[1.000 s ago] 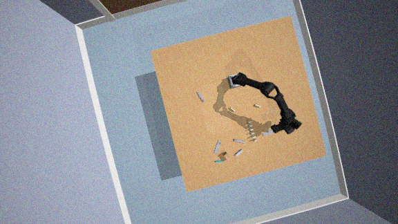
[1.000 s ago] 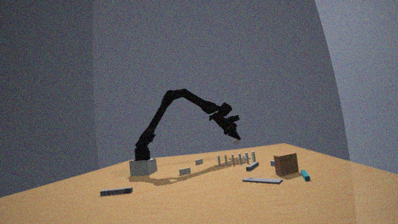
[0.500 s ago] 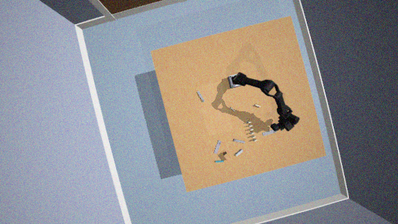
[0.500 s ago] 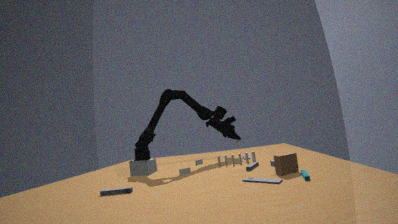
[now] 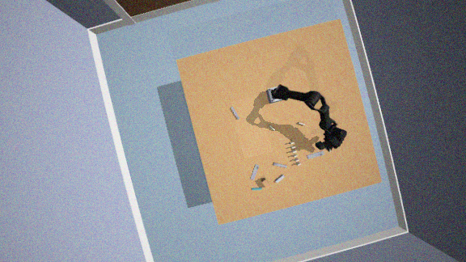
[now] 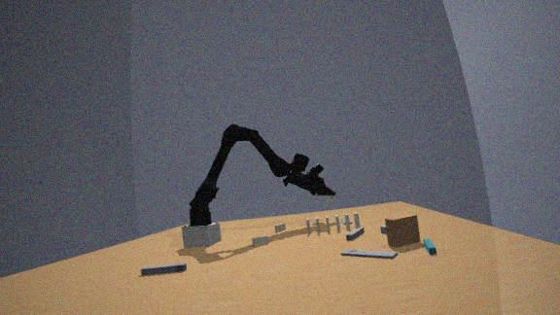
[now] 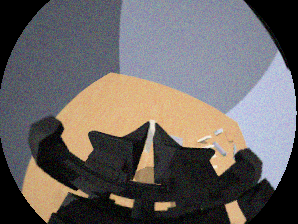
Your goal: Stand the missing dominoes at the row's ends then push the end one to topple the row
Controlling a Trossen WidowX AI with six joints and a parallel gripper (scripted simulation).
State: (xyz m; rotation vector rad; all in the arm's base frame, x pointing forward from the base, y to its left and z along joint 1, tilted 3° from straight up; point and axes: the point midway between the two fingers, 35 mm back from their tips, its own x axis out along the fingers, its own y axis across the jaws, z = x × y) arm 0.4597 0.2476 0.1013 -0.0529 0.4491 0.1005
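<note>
My gripper point(image 5: 318, 145) point(image 6: 333, 194) point(image 7: 152, 124) is shut on a thin pale domino point(image 6: 332, 197) point(image 7: 151, 132), mostly hidden by the fingers. It is in the air, well above the table, to the right of the row in the top view. Several slim pale dominoes stand upright in a spaced row point(image 5: 294, 151) point(image 6: 327, 225). Two small pale blocks that look like dominoes lie apart from the row, one point(image 5: 301, 124) point(image 6: 280, 227) nearer it and another point(image 5: 272, 128) point(image 6: 261, 240) farther toward the arm's base.
A grey bar point(image 5: 315, 155) lies close to the row, below the gripper in the top view. Other grey bars point(image 5: 254, 172) point(image 5: 279, 165) point(image 5: 279, 178) lie beyond the row's other side, near a brown box point(image 6: 402, 230) and a teal bar point(image 5: 256, 188) point(image 6: 430, 246). Another bar point(image 5: 234, 112) point(image 6: 163, 269) lies far off.
</note>
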